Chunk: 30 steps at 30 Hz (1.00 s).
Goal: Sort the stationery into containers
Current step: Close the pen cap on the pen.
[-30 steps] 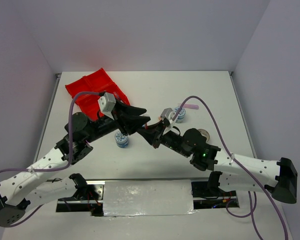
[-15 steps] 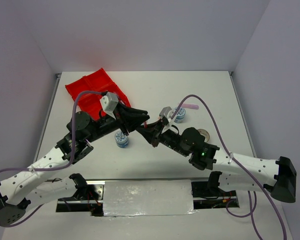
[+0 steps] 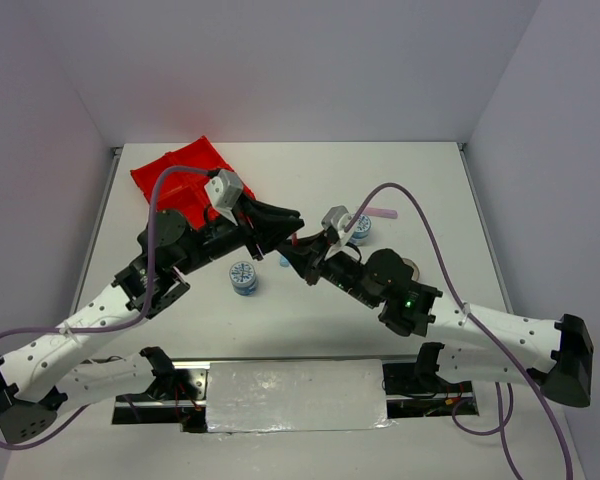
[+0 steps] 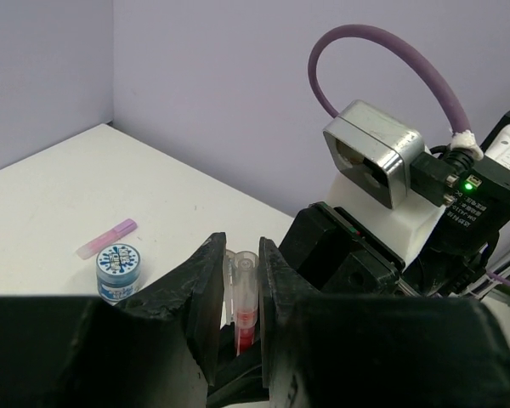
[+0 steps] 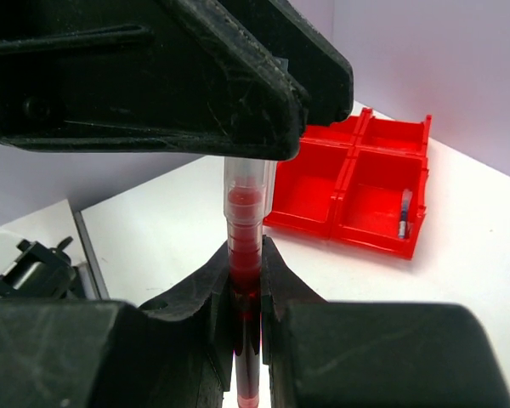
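Red pen [image 5: 243, 217] — pinched by left gripper [image 4: 240, 259] and right gripper [image 5: 245, 276].

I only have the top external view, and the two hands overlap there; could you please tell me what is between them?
Observer: The right hand is clamped on a red pen, low on its barrel.
Operator: Thank you; is the other arm gripping it too?
Observer: Yes, the left hand is shut on the pen's clear upper end.
Operator: Is anything sorted yet?
Observer: One compartment of the red tray holds a thin stick with a blue end.
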Motion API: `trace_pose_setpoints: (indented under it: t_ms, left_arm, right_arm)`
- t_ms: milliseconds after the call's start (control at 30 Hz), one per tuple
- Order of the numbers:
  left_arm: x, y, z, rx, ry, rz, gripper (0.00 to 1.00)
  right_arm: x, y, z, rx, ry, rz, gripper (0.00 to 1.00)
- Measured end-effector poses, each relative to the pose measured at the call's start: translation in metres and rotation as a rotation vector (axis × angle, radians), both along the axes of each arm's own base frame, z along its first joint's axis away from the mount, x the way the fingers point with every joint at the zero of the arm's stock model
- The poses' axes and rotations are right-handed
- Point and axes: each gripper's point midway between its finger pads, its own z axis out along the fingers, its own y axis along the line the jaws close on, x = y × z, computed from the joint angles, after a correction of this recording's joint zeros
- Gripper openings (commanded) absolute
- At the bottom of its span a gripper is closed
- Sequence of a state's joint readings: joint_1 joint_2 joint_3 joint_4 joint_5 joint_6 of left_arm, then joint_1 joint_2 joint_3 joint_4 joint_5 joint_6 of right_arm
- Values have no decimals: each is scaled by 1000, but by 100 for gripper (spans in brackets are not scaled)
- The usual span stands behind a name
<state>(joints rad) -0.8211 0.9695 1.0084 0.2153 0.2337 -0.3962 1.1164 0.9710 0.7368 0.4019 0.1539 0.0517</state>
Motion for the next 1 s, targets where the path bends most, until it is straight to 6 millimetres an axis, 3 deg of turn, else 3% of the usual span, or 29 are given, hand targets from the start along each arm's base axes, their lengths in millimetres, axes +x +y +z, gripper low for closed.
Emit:
trace_pose_setpoints:
  t_ms: [267, 500, 600, 733, 1000]
  left_arm:
    - [8, -2, 3, -55, 24, 24, 0]
    - [19, -6, -8, -130, 27, 44, 0]
    - [22, -11, -14, -149, 28, 52, 0]
    - [21, -13, -4, -224, -13, 55, 0]
    - [31, -19, -13, -285, 8, 95, 0]
  right_arm:
    - [9, -6, 12, -29, -54, -16, 0]
    - [17, -12, 5, -107, -32, -19, 0]
    - [19, -15, 13, -127, -27, -22, 0]
    - [19, -18, 29, -128, -35, -7, 0]
    - [25, -27, 19, -174, 8, -1, 0]
